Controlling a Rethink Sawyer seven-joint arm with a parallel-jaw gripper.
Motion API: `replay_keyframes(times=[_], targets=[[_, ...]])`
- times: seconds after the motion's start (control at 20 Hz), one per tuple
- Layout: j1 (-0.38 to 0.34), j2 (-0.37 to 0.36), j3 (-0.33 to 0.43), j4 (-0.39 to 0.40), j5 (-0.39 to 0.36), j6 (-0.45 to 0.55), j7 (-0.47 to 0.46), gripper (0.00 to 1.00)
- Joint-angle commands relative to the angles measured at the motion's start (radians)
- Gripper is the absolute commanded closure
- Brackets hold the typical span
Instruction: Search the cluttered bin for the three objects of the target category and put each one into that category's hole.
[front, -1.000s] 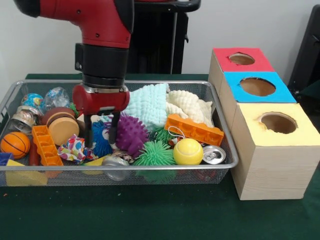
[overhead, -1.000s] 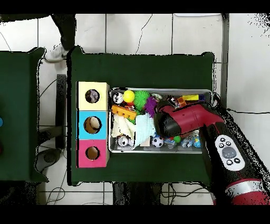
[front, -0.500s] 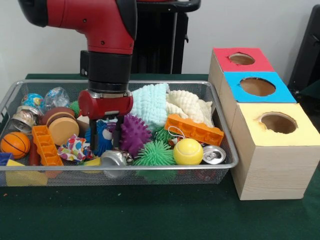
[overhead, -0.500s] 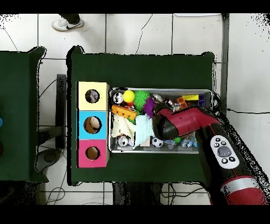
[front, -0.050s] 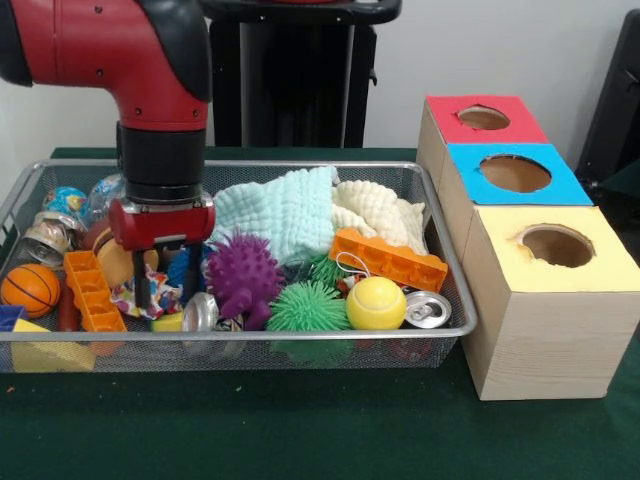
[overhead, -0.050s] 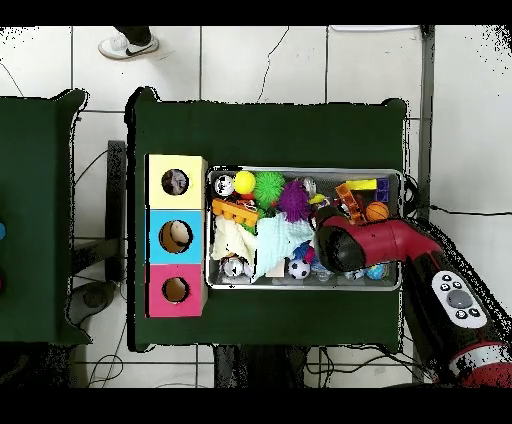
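Boxes: three in a row beside the bin, red, blue and yellow tops, one hole each, so each category has its own drop.
Bin: wire mesh, piled full; which things are my targets I cannot tell.
Cloth: lies over the middle of the heap and may hide things.
Purple spiky ball: just beside me.
My gripper: low among the toys, fingers spread, nothing pinched, with a multicoloured toy between them.

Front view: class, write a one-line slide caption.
Open gripper reaches into the toy-filled bin beside three boxes with holes.
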Motion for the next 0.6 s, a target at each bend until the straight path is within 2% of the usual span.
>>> replay_keyframes(times=[0.05,0.45,0.6], targets=[[-0.038,0.084,0.111,-0.003,0.01,0.087,-0.127,0.0],[-0.079,0.08,0.138,0.011,0.009,0.095,-0.128,0.0],[-0.103,0.081,0.16,0.019,0.008,0.111,-0.162,0.0]])
